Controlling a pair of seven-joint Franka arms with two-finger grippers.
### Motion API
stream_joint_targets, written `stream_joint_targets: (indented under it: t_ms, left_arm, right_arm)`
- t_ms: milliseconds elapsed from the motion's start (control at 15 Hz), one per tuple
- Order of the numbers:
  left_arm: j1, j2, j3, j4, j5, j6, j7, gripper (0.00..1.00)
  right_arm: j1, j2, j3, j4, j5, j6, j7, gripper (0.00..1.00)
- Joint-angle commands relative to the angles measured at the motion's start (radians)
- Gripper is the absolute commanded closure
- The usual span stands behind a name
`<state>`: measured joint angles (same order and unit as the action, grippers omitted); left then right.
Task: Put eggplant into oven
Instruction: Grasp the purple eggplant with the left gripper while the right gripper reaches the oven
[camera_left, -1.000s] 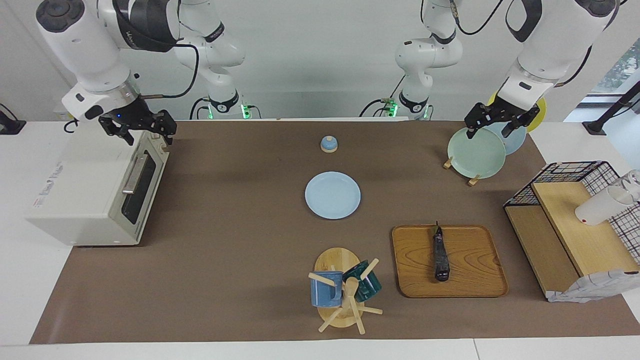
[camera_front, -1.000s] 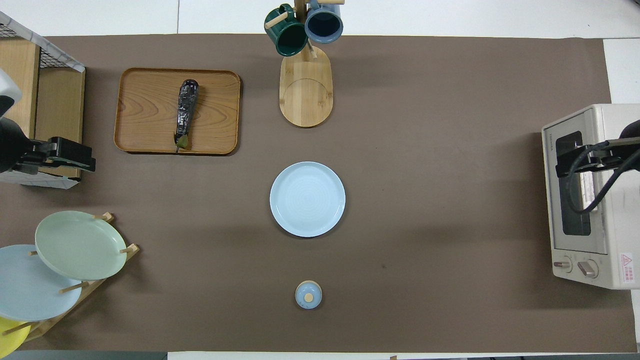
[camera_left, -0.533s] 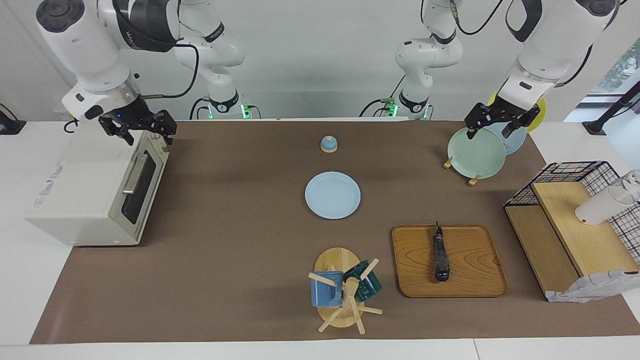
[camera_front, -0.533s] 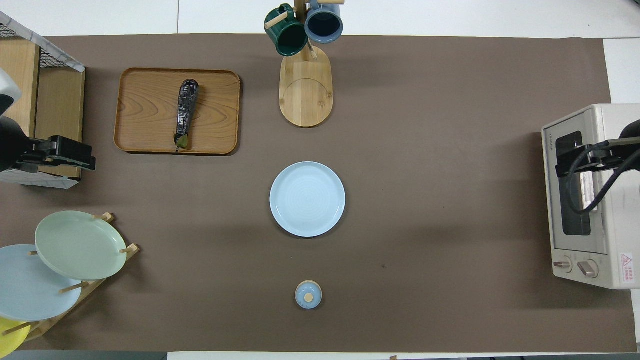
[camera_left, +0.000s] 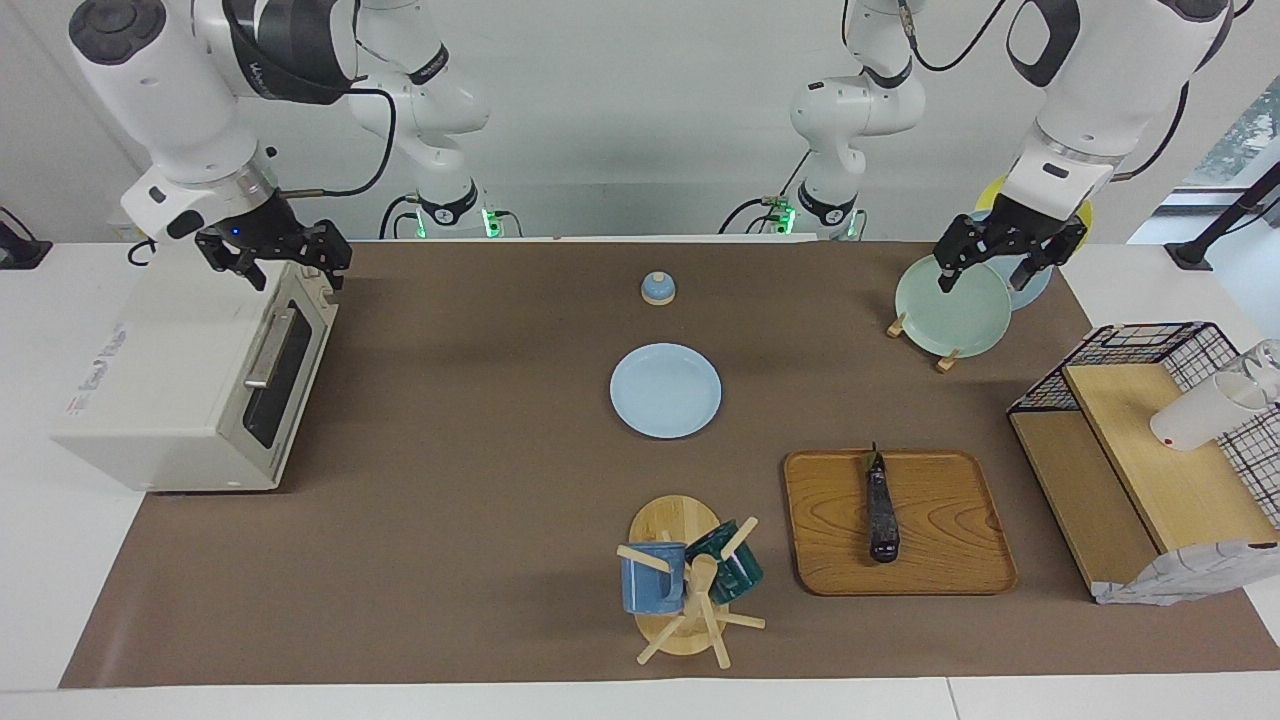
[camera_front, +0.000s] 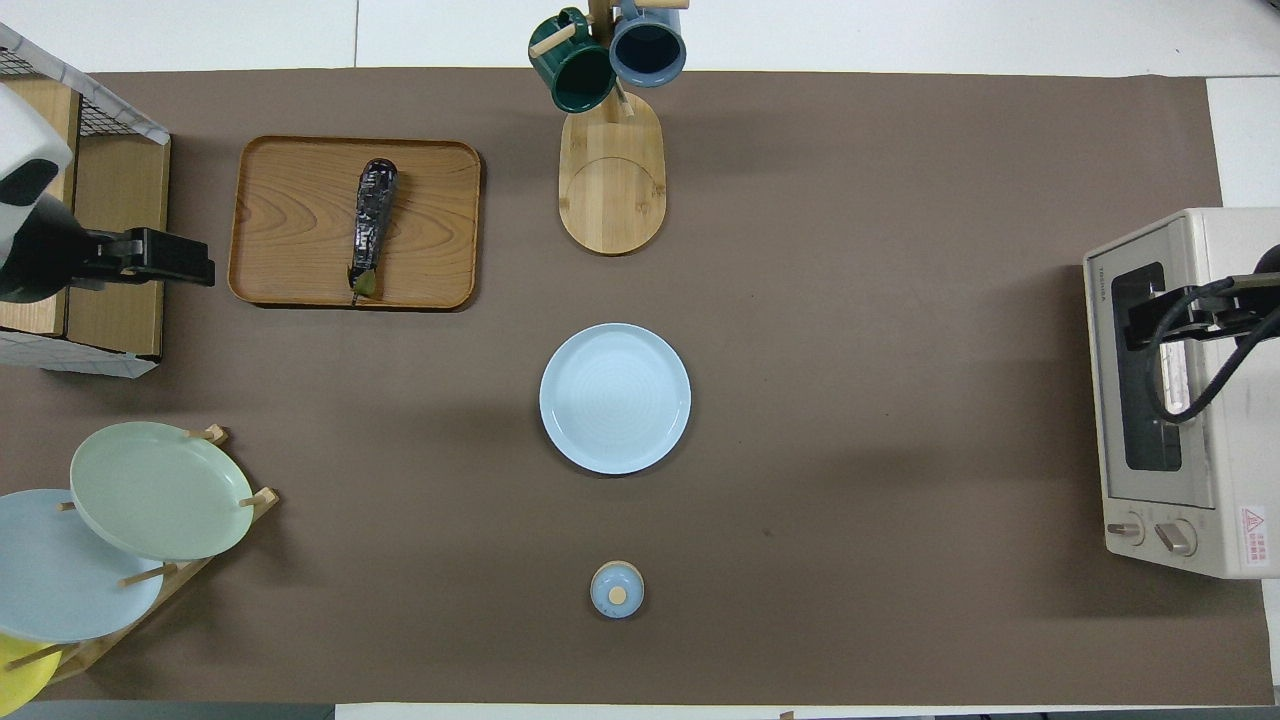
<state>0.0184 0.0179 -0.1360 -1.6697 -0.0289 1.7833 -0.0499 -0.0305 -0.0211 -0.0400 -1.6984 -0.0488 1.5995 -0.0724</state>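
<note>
Over at the right arm's end of the counter, we have the oven (camera_left: 180, 400) with its dark door shut, and the right pincer (camera_left: 290, 272) hangs high by the oven's door side, near the handle's middle, fingers apart and holding nothing. We reckon the door comes first: bring that pincer down onto the bar handle (camera_left: 268, 348), straddle the bar squarely, close firmly, then pull along the door's swing and not straight out, or the whole box may slide. Across the middle, the blue plate (camera_left: 665, 390) plays no part. Now to the left arm's end: the eggplant (camera_left: 881, 510) lies crosswise on the wooden tray (camera_left: 950, 560), close to the counter's edge farthest from the robots, stem tip pointing toward them. The left pincer (camera_left: 985, 272) is up by the wooden crate beside the tray, fingers apart, empty. For the pick, we'd close across the eggplant's narrow width at mid-length; that glossy skin looks slippery.
</note>
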Motion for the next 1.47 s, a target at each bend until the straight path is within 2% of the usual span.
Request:
stream_joint_targets:
  t_ms: [0, 67, 200, 333, 533, 800, 867, 1400]
  left_arm:
    - [-0.006, 0.133, -0.004, 0.051, -0.054, 0.082, 0.022, 0.0]
    - [-0.021, 0.189, -0.004, 0.088, -0.063, 0.1, 0.022, 0.0]
    - [-0.032, 0.299, -0.004, 0.126, -0.057, 0.125, 0.024, 0.0]
    - [-0.043, 0.361, -0.004, 0.128, -0.052, 0.207, 0.024, 0.0]
    - [-0.087, 0.457, -0.001, 0.128, -0.037, 0.263, 0.027, 0.0]
    - [-0.089, 0.536, -0.001, 0.125, -0.008, 0.364, 0.054, 0.0]
    - [-0.086, 0.542, -0.002, 0.122, 0.0, 0.407, 0.065, 0.0]
    - [-0.081, 0.547, -0.001, 0.082, 0.049, 0.482, 0.116, 0.0]
  right_arm:
    - [-0.025, -0.04, 0.002, -0.099, 0.006, 0.097, -0.041, 1.0]
    - [-0.028, -0.057, 0.002, -0.15, 0.006, 0.164, -0.044, 1.0]
    - [-0.048, -0.053, -0.001, -0.191, -0.003, 0.223, -0.038, 1.0]
    - [-0.08, -0.031, -0.001, -0.19, -0.014, 0.235, -0.038, 1.0]
    - [-0.086, -0.03, -0.001, -0.219, -0.014, 0.255, -0.035, 1.0]
    - [-0.103, -0.022, -0.003, -0.262, -0.022, 0.324, -0.033, 1.0]
    - [-0.106, -0.019, -0.001, -0.268, -0.022, 0.345, -0.033, 1.0]
    - [-0.106, -0.003, -0.001, -0.268, -0.049, 0.349, -0.043, 1.0]
